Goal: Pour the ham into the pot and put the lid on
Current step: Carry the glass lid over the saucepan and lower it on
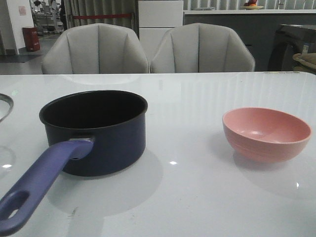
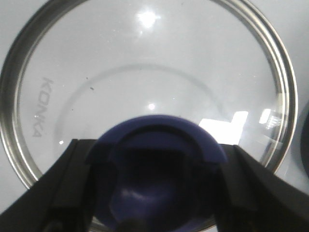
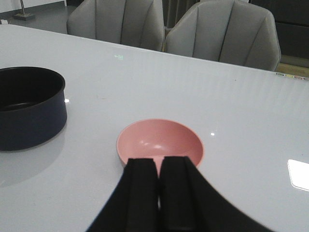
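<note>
The dark navy pot [image 1: 98, 133] stands left of centre with its purple-blue handle [image 1: 39, 185] pointing toward the near edge. It also shows in the right wrist view [image 3: 29, 111]. Its black inside shows no ham; the ham is out of view. The glass lid [image 2: 145, 72] with its metal rim lies under my left gripper [image 2: 159, 150], whose fingers press both sides of the blue knob [image 2: 159, 169]. Only the lid's edge [image 1: 4, 101] shows at the far left in the front view. My right gripper [image 3: 159, 162] is shut and empty, just short of the pink bowl.
The pink bowl [image 1: 266, 133] stands empty on the right of the white table [image 1: 197, 197]; it also shows in the right wrist view [image 3: 159, 140]. Two grey chairs [image 1: 148, 49] stand behind the table's far edge.
</note>
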